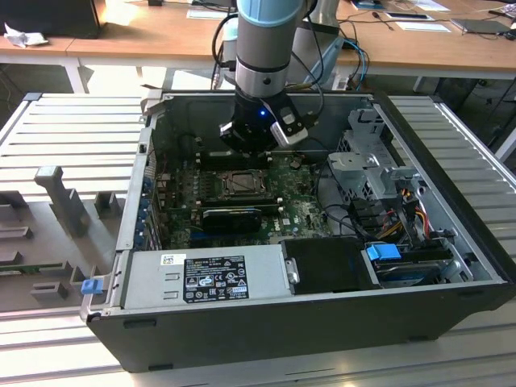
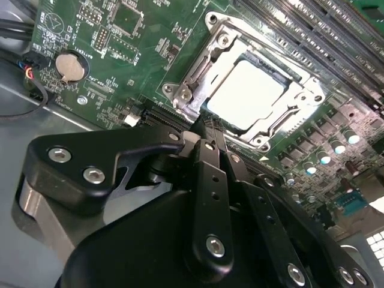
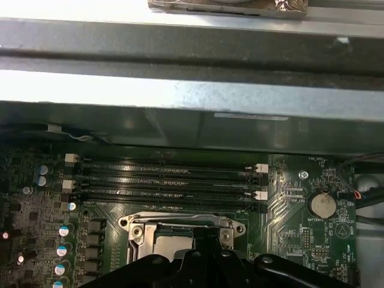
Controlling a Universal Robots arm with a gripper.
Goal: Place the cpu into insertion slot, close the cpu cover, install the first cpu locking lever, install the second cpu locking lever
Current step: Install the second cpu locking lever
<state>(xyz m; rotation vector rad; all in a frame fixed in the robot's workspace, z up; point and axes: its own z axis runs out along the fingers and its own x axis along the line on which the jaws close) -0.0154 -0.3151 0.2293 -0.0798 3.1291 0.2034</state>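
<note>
One arm, tool over the CPU socket

Exterior view: arm comes down from the top centre of the frame into the open PC case (image 1: 451, 242); tool (image 1: 251, 145) sits just above the socket, centre of frame. Case lies on its side on a ribbed grey table (image 1: 64, 137).

Second wrist view: tool (image 2: 207, 123) fingers are drawn together to a narrow tip, nothing between them, so closed and empty. Tip sits at the socket's lower-left edge; contact or just above, cannot tell.

Task parts:
- cpu (image 2: 247, 95): pale square top, seated flat in the insertion slot (image 2: 180, 95), upper centre-right of the second wrist view.
- cpu cover (image 2: 288, 114): metal frame lies down flat around the cpu, which shows through the central window. In the first wrist view the cover (image 3: 180, 223) is at bottom centre, partly hidden by the tool.
- Locking levers: position not clear from these angles.

Around it:
- green motherboard (image 2: 114, 66) with coin cell battery (image 2: 67, 66), upper left of the second wrist view.
- black memory slots (image 3: 168, 180) run across mid-frame in the first wrist view, just beyond the socket.
- grey power supply (image 1: 205, 278) along the case's near wall, lower centre of the exterior view; blue-tabbed drive bay (image 1: 385, 256) lower right.
</note>
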